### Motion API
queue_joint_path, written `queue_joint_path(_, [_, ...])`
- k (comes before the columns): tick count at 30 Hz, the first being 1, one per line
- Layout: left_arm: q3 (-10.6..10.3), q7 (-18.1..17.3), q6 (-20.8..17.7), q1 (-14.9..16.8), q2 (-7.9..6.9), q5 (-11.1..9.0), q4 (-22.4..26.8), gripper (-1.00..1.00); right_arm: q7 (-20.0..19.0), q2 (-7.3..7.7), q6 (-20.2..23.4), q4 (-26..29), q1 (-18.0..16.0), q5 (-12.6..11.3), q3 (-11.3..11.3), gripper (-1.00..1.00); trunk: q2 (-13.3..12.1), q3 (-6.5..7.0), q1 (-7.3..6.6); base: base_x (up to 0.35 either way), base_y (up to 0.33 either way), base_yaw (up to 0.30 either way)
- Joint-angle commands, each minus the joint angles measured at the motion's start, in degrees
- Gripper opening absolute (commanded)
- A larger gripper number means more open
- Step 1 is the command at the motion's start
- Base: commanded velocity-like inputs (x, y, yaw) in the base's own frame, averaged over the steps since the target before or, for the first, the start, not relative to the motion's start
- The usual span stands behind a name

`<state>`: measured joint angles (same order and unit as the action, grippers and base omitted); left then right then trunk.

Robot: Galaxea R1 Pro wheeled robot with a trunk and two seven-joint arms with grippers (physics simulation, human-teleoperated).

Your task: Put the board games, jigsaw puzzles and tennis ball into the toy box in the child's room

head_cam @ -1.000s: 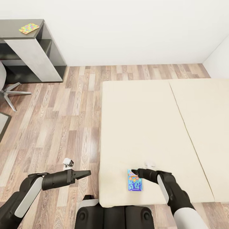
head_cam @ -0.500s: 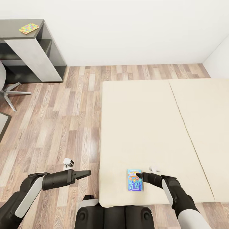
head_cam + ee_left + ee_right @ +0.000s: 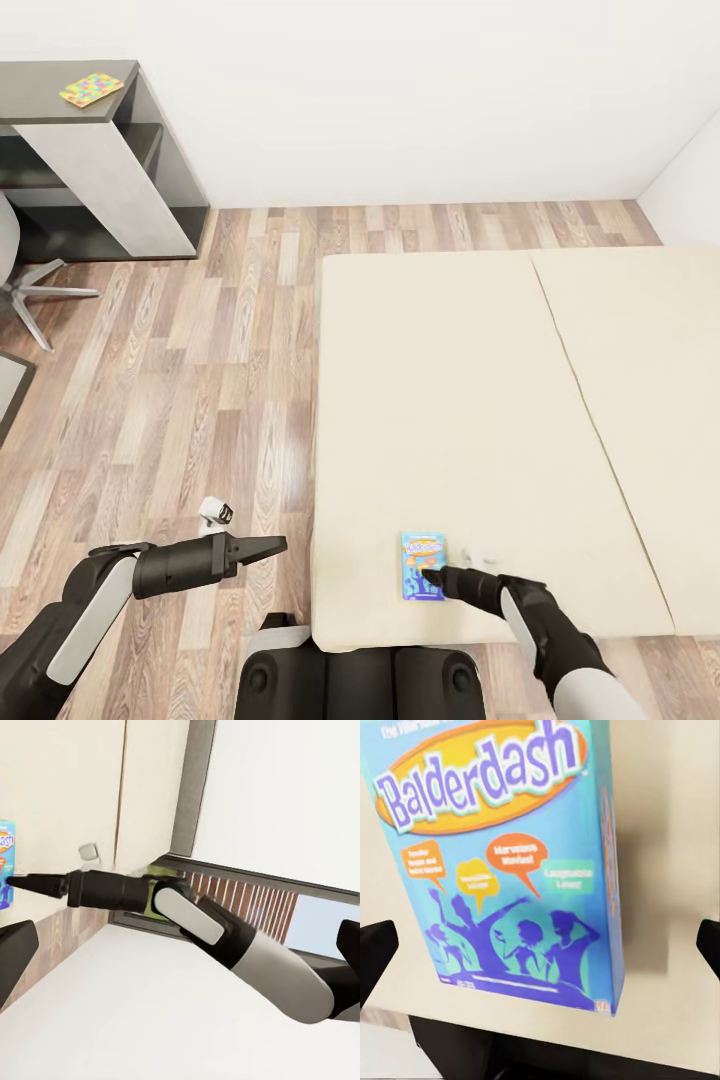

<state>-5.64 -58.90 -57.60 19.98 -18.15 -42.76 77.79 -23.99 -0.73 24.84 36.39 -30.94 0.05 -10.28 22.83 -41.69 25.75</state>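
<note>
A small blue Balderdash board game (image 3: pixel 423 562) lies flat on the beige bed (image 3: pixel 450 400), close to its near edge. My right gripper (image 3: pixel 431 577) hangs over the box's lower half. In the right wrist view the board game (image 3: pixel 502 862) lies between the wide-apart fingertips (image 3: pixel 375 960), so the gripper (image 3: pixel 542 956) is open and holds nothing. My left gripper (image 3: pixel 272 545) hovers open over the floor left of the bed. A multicoloured jigsaw puzzle (image 3: pixel 91 89) rests on the table (image 3: pixel 40 98) at the far left. The toy box is out of view.
Wooden floor (image 3: pixel 200 380) runs between the bed and the table. A chair's metal legs (image 3: pixel 35 295) stand at the left edge. White walls close off the back. The left wrist view looks across at my right arm (image 3: pixel 187 915) and the blue box (image 3: pixel 6 870).
My right gripper has drawn back toward me, from the box's far end to over its near half. The box, the left arm and the camera have stayed put.
</note>
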Motion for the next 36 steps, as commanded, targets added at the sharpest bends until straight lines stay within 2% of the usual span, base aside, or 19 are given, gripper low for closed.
queue_joint_path(1, [-0.07, -0.08, -0.24, 0.04, -0.05, -0.13, 0.0, 1.0, -0.29, -0.13, 0.22, -0.28, -0.01, 0.01, -0.38, 1.0, 0.09, -0.06, 0.03, 0.0, 0.0, 0.0])
queue_joint_path(17, [-0.07, -0.08, -0.24, 0.05, -0.05, -0.13, 0.0, 1.0, -0.27, -0.36, -0.74, -1.65, -0.16, 0.07, -0.27, 1.0, 0.09, -0.06, 0.03, 0.0, 0.0, 0.0])
queue_joint_path(36, [-0.13, 0.01, -0.24, 0.0, -0.03, -0.11, 0.0, 1.0, -0.27, -0.95, -0.76, -1.01, -2.61, 0.21, -0.01, 1.0, 0.09, -0.06, 0.03, 0.0, 0.0, 0.0])
